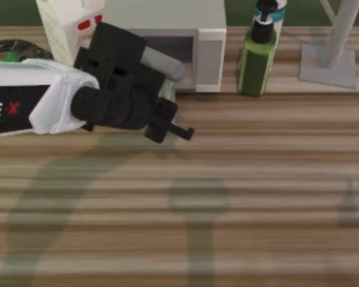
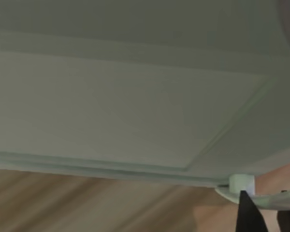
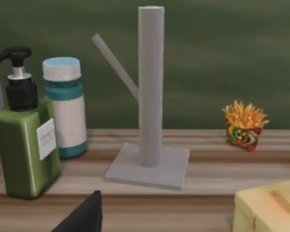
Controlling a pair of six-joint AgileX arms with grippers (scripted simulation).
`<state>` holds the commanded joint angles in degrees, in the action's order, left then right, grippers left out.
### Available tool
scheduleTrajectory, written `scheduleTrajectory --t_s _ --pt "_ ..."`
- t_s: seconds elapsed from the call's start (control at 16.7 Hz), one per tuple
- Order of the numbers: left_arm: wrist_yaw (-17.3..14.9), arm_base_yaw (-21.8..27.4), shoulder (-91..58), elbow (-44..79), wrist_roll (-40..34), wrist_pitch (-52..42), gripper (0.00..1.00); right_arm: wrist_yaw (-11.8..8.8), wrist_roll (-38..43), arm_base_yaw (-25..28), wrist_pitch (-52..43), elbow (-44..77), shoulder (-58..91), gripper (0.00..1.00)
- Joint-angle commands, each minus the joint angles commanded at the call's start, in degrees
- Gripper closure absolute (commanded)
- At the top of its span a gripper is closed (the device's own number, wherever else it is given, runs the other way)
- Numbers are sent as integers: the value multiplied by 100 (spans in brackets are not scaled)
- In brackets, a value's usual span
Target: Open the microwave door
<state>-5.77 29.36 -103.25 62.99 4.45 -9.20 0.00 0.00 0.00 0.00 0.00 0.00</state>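
The light-grey microwave [image 1: 167,15] stands at the back of the table, with its control strip [image 1: 209,60] on the right. Part of the dark cavity [image 1: 176,45] shows, so the microwave door stands swung partly outward. My left arm hides most of the door from above. In the left wrist view the microwave door [image 2: 111,106] fills the picture, and its white handle [image 2: 241,183] lies at my fingertips. My left gripper [image 1: 179,131] [image 2: 269,217] is shut on that handle. Of my right gripper only one dark fingertip [image 3: 87,212] shows, with nothing held.
A white carton with red marks [image 1: 69,24] stands left of the microwave. To the right are a green pump bottle [image 1: 257,60], a teal-capped bottle [image 1: 272,12] and a grey stand [image 1: 329,63]. A fries toy [image 3: 244,128] and a yellow box [image 3: 268,208] are near the right arm.
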Motion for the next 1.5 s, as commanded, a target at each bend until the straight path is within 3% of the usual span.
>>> scheduleTrajectory --t_s 0.72,1.5 --pt "-228 -112 96 -110 266 -14 100 0 0 0 0 0 0 0" --pt "-236 -118 98 -116 280 -17 100 0 0 0 0 0 0 0"
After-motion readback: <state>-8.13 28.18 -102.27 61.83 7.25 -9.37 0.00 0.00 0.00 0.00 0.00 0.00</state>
